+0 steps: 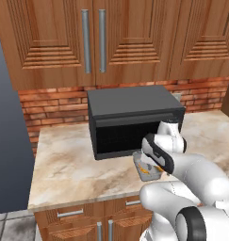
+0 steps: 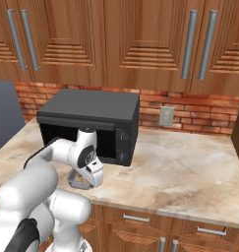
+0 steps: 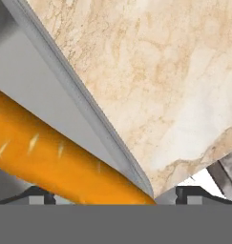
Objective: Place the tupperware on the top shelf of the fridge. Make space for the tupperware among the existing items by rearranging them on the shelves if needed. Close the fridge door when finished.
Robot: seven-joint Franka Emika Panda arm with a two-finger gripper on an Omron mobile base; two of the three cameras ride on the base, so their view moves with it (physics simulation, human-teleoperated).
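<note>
Tupperware (image 1: 146, 172), a shallow translucent grey tray holding an orange carrot piece (image 3: 55, 157), lies on the marble worktop (image 1: 69, 164) directly in front of the black microwave (image 1: 132, 117), near the worktop's front edge. Left of the microwave, a dark grey slab (image 1: 7, 132) rises at the worktop's end; whether it is the fridge cannot be settled from these views. Right of the microwave, the worktop runs bare along the brick wall, past a wall socket (image 2: 165, 116).

Progress, as judged: the task is at its first stage. The tray is still on the worktop, not yet lifted; carrying it to the fridge, clearing room on the top shelf, setting it down and closing the door all remain.

Gripper (image 3: 115, 195): it is lowered onto the tray in front of the microwave, with the tray's rim and the carrot piece close between its two dark fingertips (image 3: 38, 194). The jaws appear spread to either side of the rim, but whether they already press on it cannot be told.
</note>
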